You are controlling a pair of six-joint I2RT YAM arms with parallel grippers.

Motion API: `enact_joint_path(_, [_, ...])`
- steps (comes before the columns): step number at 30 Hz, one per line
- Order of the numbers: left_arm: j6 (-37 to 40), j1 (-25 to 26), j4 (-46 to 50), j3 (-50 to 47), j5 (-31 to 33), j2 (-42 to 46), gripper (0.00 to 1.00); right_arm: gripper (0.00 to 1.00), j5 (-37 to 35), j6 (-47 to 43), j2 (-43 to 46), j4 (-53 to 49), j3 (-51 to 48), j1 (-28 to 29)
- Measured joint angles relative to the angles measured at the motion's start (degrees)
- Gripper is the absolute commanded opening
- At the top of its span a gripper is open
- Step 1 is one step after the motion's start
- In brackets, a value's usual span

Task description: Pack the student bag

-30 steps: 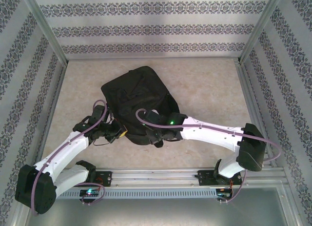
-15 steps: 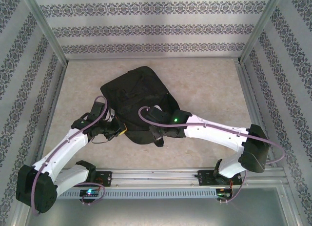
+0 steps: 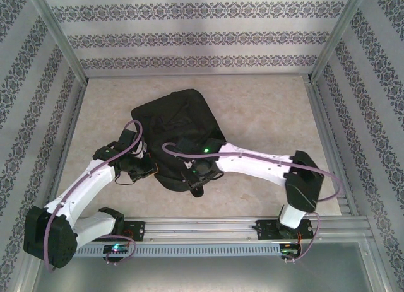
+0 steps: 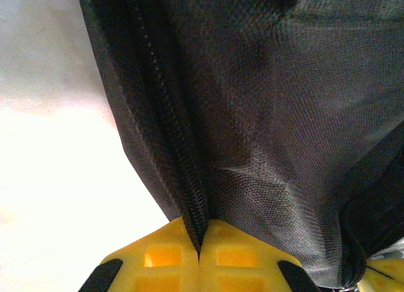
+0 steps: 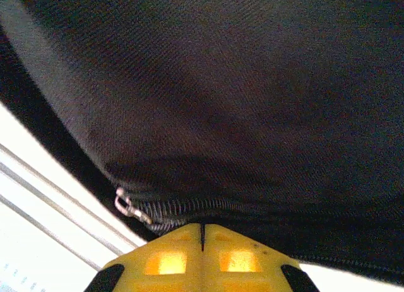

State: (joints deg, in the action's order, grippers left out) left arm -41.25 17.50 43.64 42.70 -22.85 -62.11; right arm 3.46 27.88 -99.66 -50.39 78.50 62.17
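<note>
Black woven fabric of the student bag lies flat on the table, around its middle and somewhat toward the near edge, well clear of the far corners. The left gripper is closed tight, with the zip seam pinched between its yellow fingers at the bag's left near side. The right gripper is likewise closed tight on the zip line at the bag's near edge, just beside the metal pull ring. Compared with one second ago, the right arm has swung toward the left edge of the table: its elbow now sits further in from the right edge, and its wrist has travelled leftward along the bag's near side. The bag's near right lobe has been drawn inward with it, so the outline is more compact. The left arm has shifted only slightly, and both grips are unchanged. This suggests a zip-travel stroke, with the left gripper anchoring the seam while the right one pulls along it. Whether the opening is widening or closing cannot be determined. No contents are visible, so progress of the packing cannot be judged from the fabric alone.
</note>
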Motion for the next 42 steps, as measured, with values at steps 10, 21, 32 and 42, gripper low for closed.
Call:
enact_joint_path(10, [2.29,0.13,0.96,-0.02,2.16,0.83,0.0,0.0,-9.99,0.44,-3.15,-0.68,-1.33,-0.44])
enact_joint_path(21, [4.26,0.15,1.79,1.86,4.13,0.33,0.0,0.0,-9.81,0.46,10.45,1.44,-8.81,-5.79])
enact_joint_path(32, [6.1,-4.96,0.79,8.07,10.14,-6.45,0.34,0.0,-1.86,2.91,13.33,4.22,-4.79,-4.07])
enact_joint_path(42, [3.67,-13.42,-2.12,15.19,11.47,-9.6,0.45,0.0,2.21,9.18,-0.57,10.75,8.98,-2.38])
